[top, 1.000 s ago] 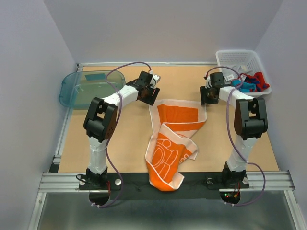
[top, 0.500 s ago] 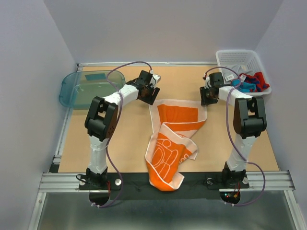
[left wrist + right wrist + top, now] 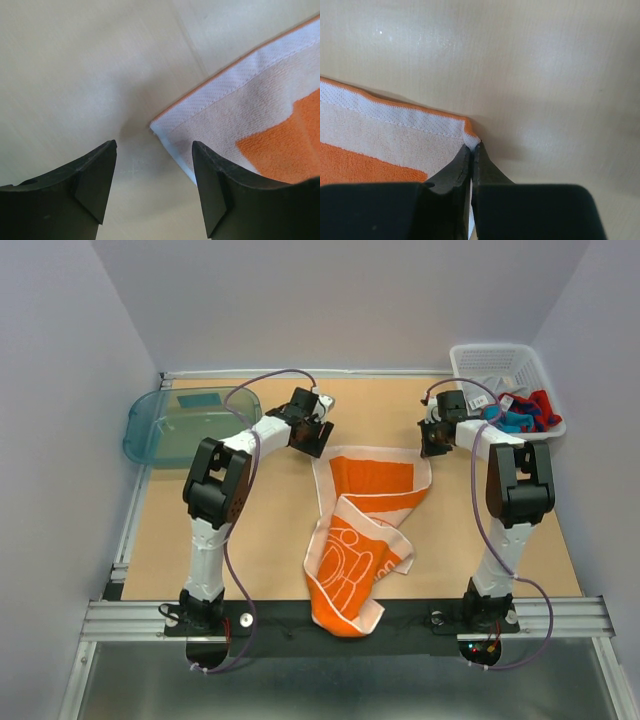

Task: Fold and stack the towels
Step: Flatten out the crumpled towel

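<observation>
Right pincer [image 3: 472, 149] clenched on the far right corner of the orange towel [image 3: 375, 132]. Left pincer [image 3: 153, 146] released, jaws wide, the towel's far left corner lying between them on the surface [image 3: 65, 65]. Towel runs mid-surface, near end rumpled over the near edge. Red and blue towels [image 3: 525, 415] sit in the white basket [image 3: 490, 360], far right.

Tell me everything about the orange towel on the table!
The orange terry towel has white borders and pale line drawings, and it lies crumpled on the tan tabletop. Its far half is spread flat and shows an orange rectangle. Its near half is twisted and folded over, and it reaches the table's front edge. The right jaws are shut on its far right corner. The left jaws stand open at its far left corner, not closed on it.
</observation>
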Tool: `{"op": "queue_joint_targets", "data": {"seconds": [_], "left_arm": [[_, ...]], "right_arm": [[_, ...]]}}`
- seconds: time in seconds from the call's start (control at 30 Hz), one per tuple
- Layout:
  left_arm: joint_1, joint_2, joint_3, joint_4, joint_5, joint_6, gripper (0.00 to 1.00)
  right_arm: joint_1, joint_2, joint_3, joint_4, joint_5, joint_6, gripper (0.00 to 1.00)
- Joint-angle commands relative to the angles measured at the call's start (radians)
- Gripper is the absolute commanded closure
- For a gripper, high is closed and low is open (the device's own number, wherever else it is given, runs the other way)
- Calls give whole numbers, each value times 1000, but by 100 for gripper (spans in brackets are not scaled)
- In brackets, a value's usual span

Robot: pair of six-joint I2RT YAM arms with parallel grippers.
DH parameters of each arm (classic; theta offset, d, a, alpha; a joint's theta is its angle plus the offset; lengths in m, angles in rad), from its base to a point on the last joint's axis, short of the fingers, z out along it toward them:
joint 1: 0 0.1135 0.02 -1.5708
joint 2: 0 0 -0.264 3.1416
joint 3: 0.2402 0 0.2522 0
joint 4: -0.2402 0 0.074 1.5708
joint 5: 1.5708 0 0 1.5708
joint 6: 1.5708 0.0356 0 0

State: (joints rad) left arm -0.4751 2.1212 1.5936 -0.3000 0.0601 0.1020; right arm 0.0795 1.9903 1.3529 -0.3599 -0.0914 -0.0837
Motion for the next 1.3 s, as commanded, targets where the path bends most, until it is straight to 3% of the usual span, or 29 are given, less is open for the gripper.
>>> {"op": "queue_joint_targets", "data": {"seconds": [0.0, 0.47, 0.63, 0.77, 0.87, 0.9, 1.07, 1.27], "left_arm": [[7, 13, 68, 55, 32, -28, 27], [6, 68, 98, 32, 26, -41, 37], [0, 83, 75, -11, 26, -48, 49], [-11, 82, 14, -11, 23, -74, 67], [-13, 68, -40, 22, 7, -88, 96], [-13, 50, -52, 30, -3, -88, 100], [-2, -53, 3, 27, -149, -53, 100], [6, -187, 225, -20, -278, 18, 100]], "right_arm": [[6, 64, -47, -44, 5, -30, 100], [16, 59, -54, -47, 5, -42, 100], [17, 51, -57, -45, 13, -39, 99], [16, 38, -49, -45, 10, -36, 99], [19, 28, -35, -45, 9, -34, 99], [19, 25, -20, -45, 10, -33, 100], [19, -7, 92, -47, 25, -19, 100], [19, -93, 349, -47, 53, 24, 100]]}}
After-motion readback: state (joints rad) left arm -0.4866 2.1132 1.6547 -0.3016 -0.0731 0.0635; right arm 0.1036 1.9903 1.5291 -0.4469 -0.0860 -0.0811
